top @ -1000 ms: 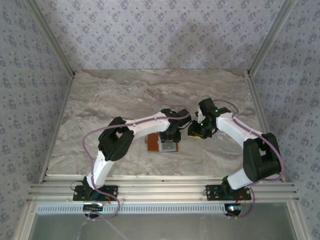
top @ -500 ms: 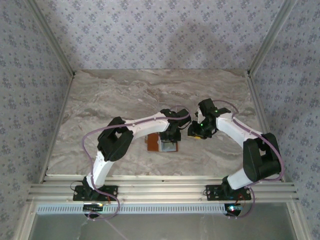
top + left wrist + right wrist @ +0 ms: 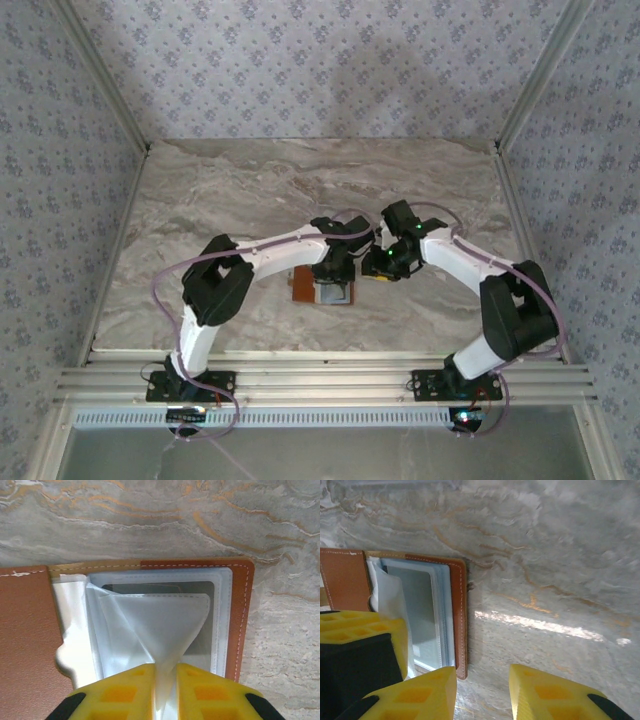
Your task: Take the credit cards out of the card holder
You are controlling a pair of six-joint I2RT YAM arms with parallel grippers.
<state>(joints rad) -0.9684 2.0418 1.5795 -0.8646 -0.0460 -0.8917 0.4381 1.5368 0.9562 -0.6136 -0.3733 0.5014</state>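
The card holder (image 3: 303,286) lies open on the marble table, a brown leather bifold (image 3: 25,630) with clear inner pockets. My left gripper (image 3: 165,667) is shut on a translucent plastic sleeve (image 3: 155,617) of the holder, which is pulled into a cone between the yellow fingers. A dark flat rectangle (image 3: 197,591) shows through the pocket behind; I cannot tell whether it is one of the credit cards. My right gripper (image 3: 482,672) stands open just above the table, off the holder's right edge (image 3: 461,620), with nothing between its fingers. In the top view the two grippers (image 3: 335,268) (image 3: 380,264) sit close together.
Bare marble table (image 3: 250,190) stretches behind and to both sides of the holder. Patterned walls (image 3: 320,60) close in the back and sides. The left gripper's yellow finger (image 3: 365,625) stands close beside the right gripper.
My left gripper has closed on the plastic sleeve. The right gripper has moved left toward the card holder, staying open.
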